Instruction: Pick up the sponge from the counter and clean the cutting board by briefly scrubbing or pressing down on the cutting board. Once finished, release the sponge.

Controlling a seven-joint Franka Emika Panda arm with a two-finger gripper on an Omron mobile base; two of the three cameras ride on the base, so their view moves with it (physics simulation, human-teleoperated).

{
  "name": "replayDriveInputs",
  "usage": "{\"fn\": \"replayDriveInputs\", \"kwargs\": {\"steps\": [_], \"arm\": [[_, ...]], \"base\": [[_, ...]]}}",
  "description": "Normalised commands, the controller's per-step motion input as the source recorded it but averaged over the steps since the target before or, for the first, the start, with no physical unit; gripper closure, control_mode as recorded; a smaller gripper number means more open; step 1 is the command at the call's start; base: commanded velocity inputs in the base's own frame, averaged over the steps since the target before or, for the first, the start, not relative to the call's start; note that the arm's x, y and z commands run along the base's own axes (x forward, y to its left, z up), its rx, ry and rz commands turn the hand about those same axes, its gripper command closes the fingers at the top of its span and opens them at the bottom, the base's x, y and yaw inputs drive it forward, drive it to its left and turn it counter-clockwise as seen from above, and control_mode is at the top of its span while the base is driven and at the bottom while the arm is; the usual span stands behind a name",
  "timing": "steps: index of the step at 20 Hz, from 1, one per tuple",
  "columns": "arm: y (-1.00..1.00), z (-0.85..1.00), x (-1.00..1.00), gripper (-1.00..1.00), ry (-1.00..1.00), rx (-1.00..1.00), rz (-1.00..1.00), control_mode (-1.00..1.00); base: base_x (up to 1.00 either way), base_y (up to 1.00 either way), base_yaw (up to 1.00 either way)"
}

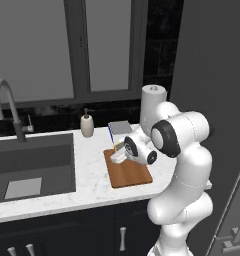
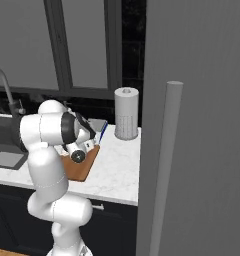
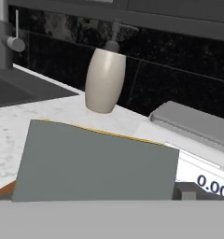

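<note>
Here, flat grey-topped sponge (image 3: pixel 95 163) held over wooden cutting board (image 1: pixel 129 175).

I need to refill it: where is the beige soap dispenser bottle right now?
The beige soap dispenser bottle stands at the back of the white marble counter, between the dark sink and the grey-topped box.

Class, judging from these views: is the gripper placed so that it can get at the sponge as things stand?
Yes. The gripper already holds the sponge between its fingers, over the cutting board. The soap bottle stands well behind.
</note>
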Motion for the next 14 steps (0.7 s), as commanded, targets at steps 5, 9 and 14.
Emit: {"fn": "replayDriveInputs", "kwargs": {"steps": [5, 9, 14], "arm": [[-0.21, -0.91, -0.09, -1.00, 0.00, 0.00, 0.04, -1.00], [-0.56, -1.00, -0.72, -1.00, 0.00, 0.00, 0.07, -1.00], [-0.64, -1.00, -0.95, -1.00, 0.00, 0.00, 0.12, -1.00]], "base": [[0.00, 0.00, 0.00], [0.00, 0.00, 0.00], [0.00, 0.00, 0.00]]}}
